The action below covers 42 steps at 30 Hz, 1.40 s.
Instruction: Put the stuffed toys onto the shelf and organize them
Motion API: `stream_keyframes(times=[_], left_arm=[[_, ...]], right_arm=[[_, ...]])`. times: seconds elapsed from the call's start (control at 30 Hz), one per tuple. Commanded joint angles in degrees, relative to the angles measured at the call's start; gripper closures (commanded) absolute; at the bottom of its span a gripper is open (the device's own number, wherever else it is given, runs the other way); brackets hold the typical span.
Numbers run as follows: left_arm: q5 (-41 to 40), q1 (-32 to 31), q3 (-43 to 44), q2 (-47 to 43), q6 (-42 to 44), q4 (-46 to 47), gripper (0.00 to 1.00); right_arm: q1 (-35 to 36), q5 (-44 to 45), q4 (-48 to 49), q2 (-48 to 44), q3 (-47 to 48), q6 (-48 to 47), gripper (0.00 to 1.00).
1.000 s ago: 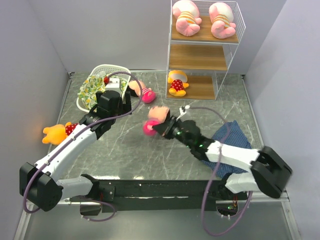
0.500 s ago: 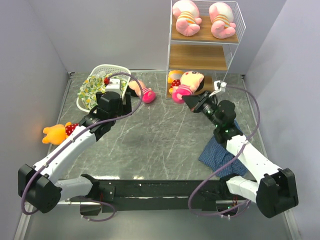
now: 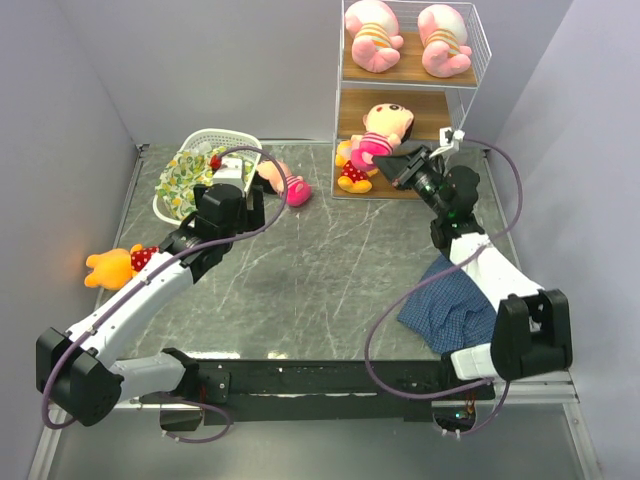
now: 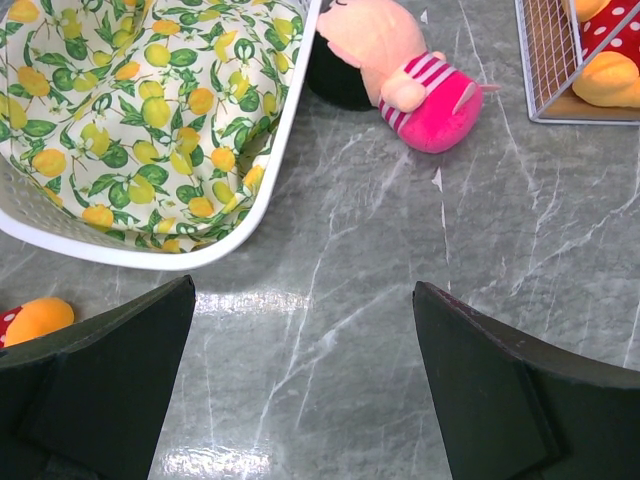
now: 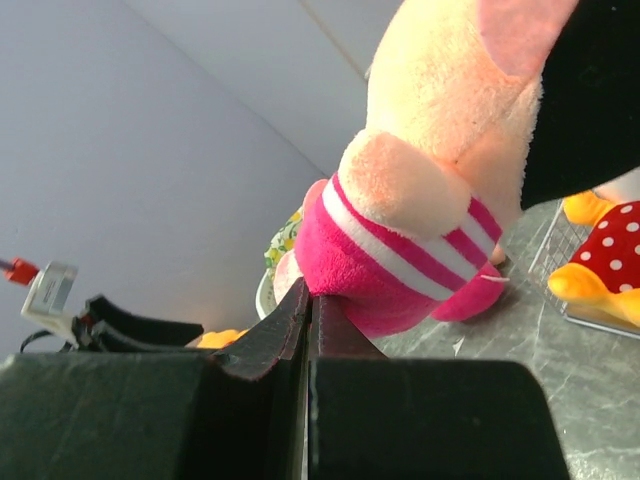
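The right gripper (image 3: 398, 165) is clamped on a doll (image 3: 384, 128) at the open front of the shelf (image 3: 435, 110), level with its middle tier.
The doll hangs roughly upright, head up, pinched by its pink striped clothing. The middle board lies just beyond it on the far side, so the coming move looks like a short push away from the arm and in. The right arm is much the nearer to the shelf. The top tier holds two piglets (image 3: 372, 38) side by side, and the bottom tier a bear (image 3: 352, 166) at its left end. The left gripper (image 4: 304, 290) hovers over the table (image 3: 300, 280) with its fingers wide apart, beside the basket (image 3: 222, 137), which holds a lemon-print cloth (image 3: 183, 180). A second doll (image 3: 285, 185) lies slantwise just far-right of this gripper, its head by the basket rim. The other bear (image 3: 112, 266) lies at the table's left edge.
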Motion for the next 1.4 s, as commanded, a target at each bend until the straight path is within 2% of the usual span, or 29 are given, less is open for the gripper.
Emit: stream_keyframes(times=[0.0,0.33,0.43,0.57,0.73,0.83,0.97,1.1,1.27,1.37], left_arm=[[-0.4,-0.6,-0.1,-1.5,0.7,1.6,0.04],[-1.7,-1.3,0.0,-0.6,0.9,1.2,0.03],[-1.8,-1.4,-0.3,-0.9,1.1,1.6,0.04],[-2.2,-1.7,-0.3,-0.7,1.1,1.5,0.04],[-2.6,-2.0,0.0,0.0,1.2,1.2,0.03],[-2.7,-2.2,-0.3,-0.3,1.3,1.4,0.04],[-2.6,-2.2,-0.2,-0.2,1.3,1.5,0.03],[-2.6,-2.3,0.1,0.0,1.2,1.2,0.04],[-2.8,-2.4,-0.3,-0.5,1.3,1.5,0.04],[-2.9,-2.3,-0.2,-0.5,1.3,1.3,0.04]], right_arm=[[-1.3,-2.6,5.2,3.0,6.4,2.2,1.0],[-2.5,-4.4,7.6,13.7,15.2,6.8,1.0],[-2.6,-4.7,10.8,16.7,16.5,9.6,1.0],[-2.7,-3.1,9.9,19.5,18.6,9.7,0.96],[-3.1,-0.9,9.6,22.5,19.1,11.2,0.82],[-3.7,2.6,8.9,21.2,17.1,12.6,0.69],[-3.7,8.8,2.8,18.0,14.9,13.7,0.49],[-3.2,16.2,-1.1,13.4,12.8,14.6,0.44],[-2.0,18.0,-3.0,11.5,11.4,15.5,0.39],[-1.2,18.5,-3.5,10.7,11.5,15.4,0.4]])
